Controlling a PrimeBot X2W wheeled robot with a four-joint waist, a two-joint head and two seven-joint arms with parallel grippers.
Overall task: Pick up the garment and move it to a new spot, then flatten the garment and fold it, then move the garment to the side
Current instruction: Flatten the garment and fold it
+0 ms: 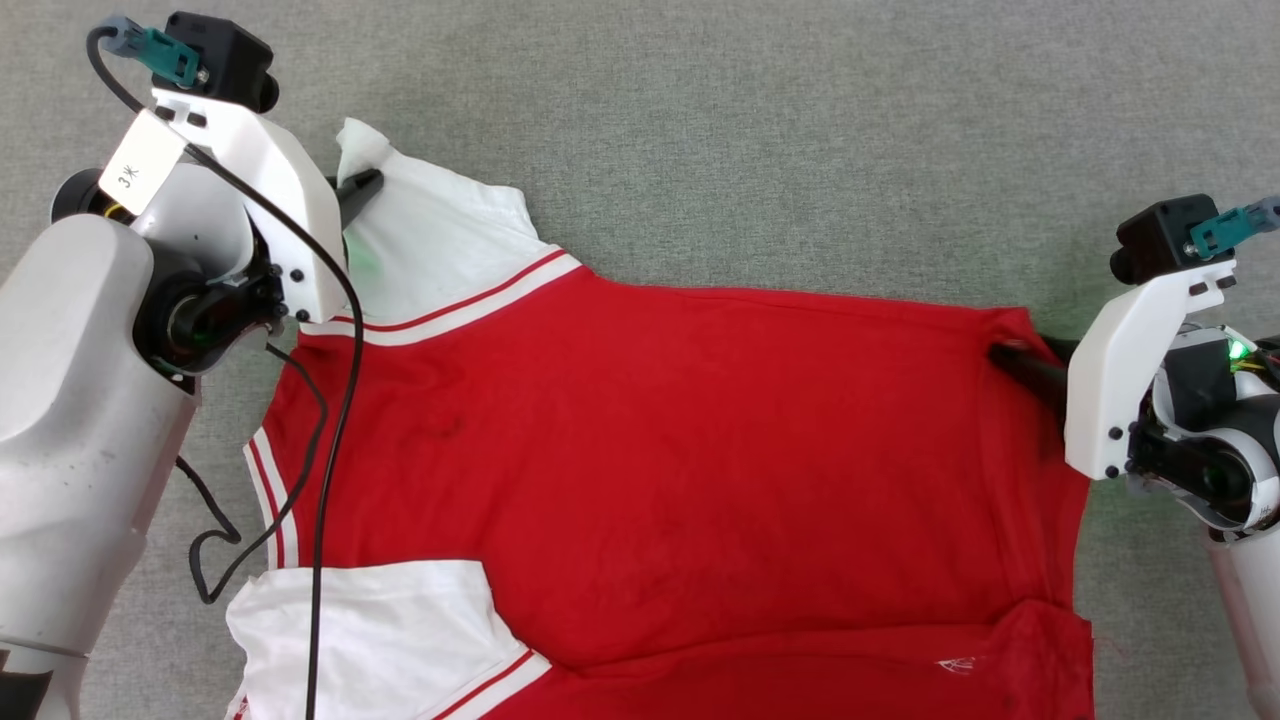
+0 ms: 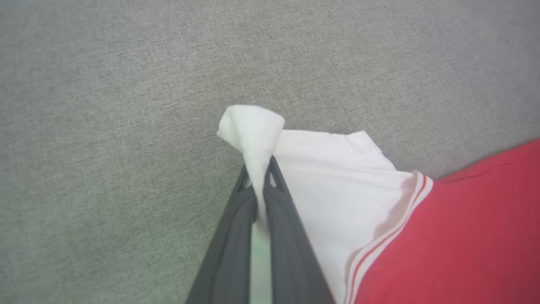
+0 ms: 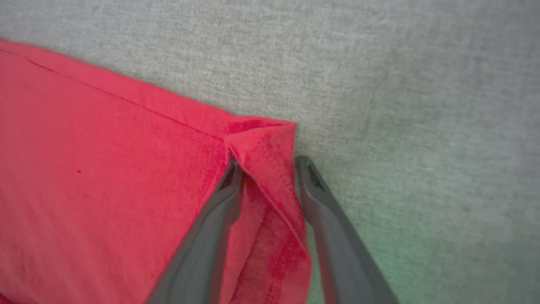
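garment: red jersey [image 1: 660,440] spread mostly flat on the grey fabric surface [image 1: 800,120], plain side up. Collar end to the left, hem to the right. Near edge runs out of the head view.
left gripper: [image 2: 258,173] jaws closed on the tip of the far white sleeve [image 2: 329,177]. Cloth is bunched into a small tuft past the fingertips.
right gripper: [image 3: 266,164] jaws apart, straddling the far-right hem corner [image 3: 261,135]. One finger lies on the red cloth, the other just off its edge. Not clamped yet.
weight: judged light, since a single pinch carries the sleeve with no sag.
stiffness: none. Limp knit that will drape, crease and fold back on itself, as the hem corner already does.
slip: low against the fabric surface. It will likely drag rather than slide, so lift before shifting it.
fragility: not fragile, but a hard pull from two far corners could stretch the knit.
grip points: doubled seams hold best, meaning the hem corner and the striped sleeve trim [image 1: 460,305]. The sleeve tip is a thin hold and may pull free under tension.
near sleeve: [image 1: 370,630] lies flat and untouched.
snag risk: the black cable [image 1: 330,450] off the left arm hangs across the left side of the garment.
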